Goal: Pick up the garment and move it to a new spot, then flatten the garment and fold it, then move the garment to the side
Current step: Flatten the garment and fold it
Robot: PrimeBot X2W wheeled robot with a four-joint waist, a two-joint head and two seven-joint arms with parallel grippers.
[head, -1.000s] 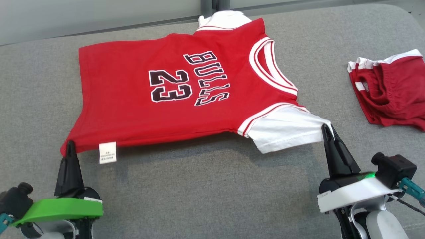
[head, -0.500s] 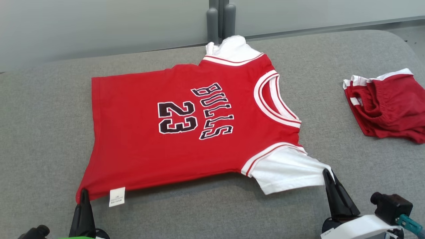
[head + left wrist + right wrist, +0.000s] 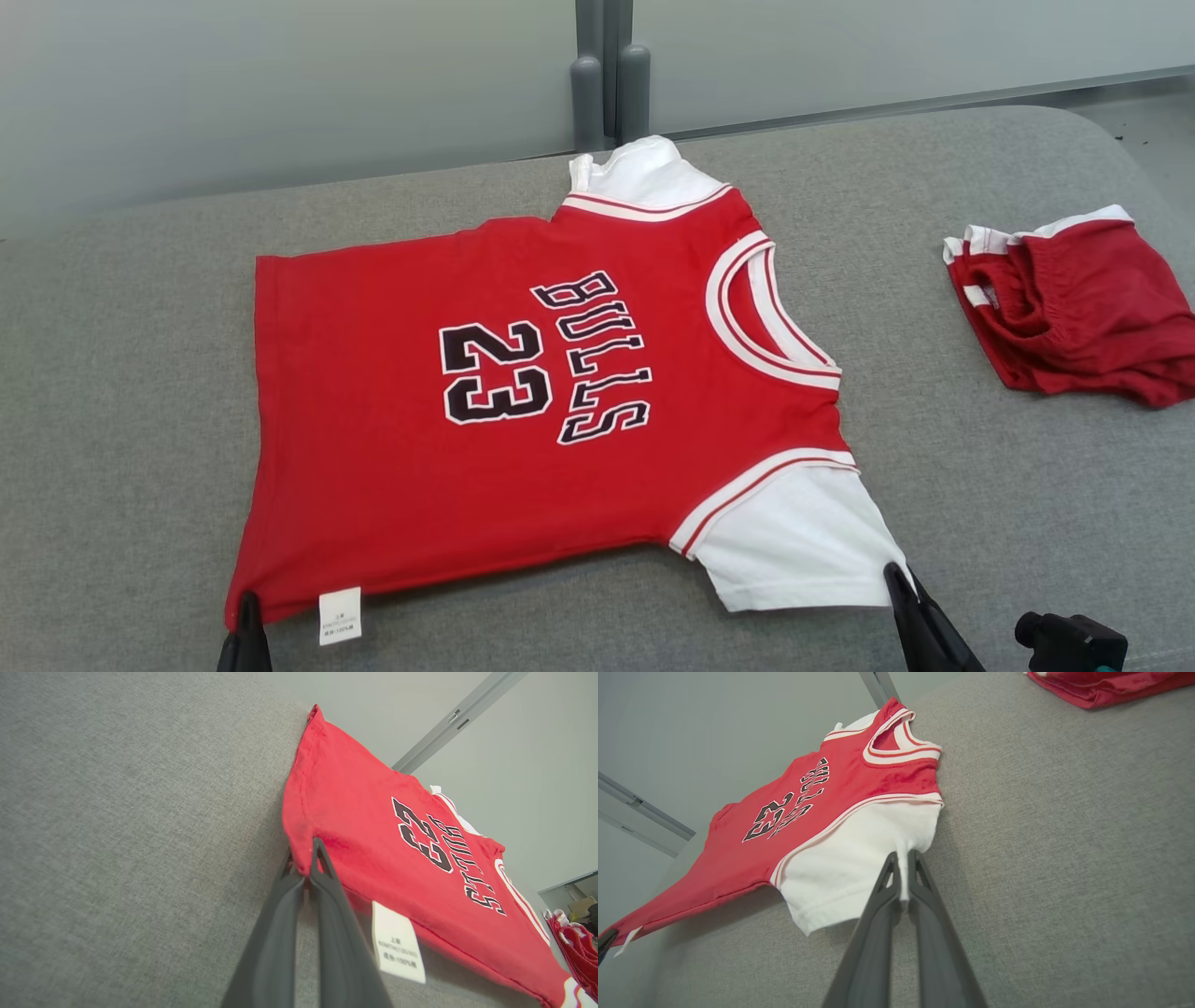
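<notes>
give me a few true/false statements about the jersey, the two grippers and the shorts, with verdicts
1. The left gripper is shut on a red hem corner of the Bulls jersey. True.
2. The right gripper hangs open above the white sleeve. False: it is shut on the sleeve's edge.
3. The jersey lies with its number 23 facing up. True.
4. The red shorts lie on top of the jersey. False: they lie apart from it, to the robot's right on the grey cushion.
5. The care label sits at the neckline. False: it hangs from the hem, beside the left gripper.
</notes>
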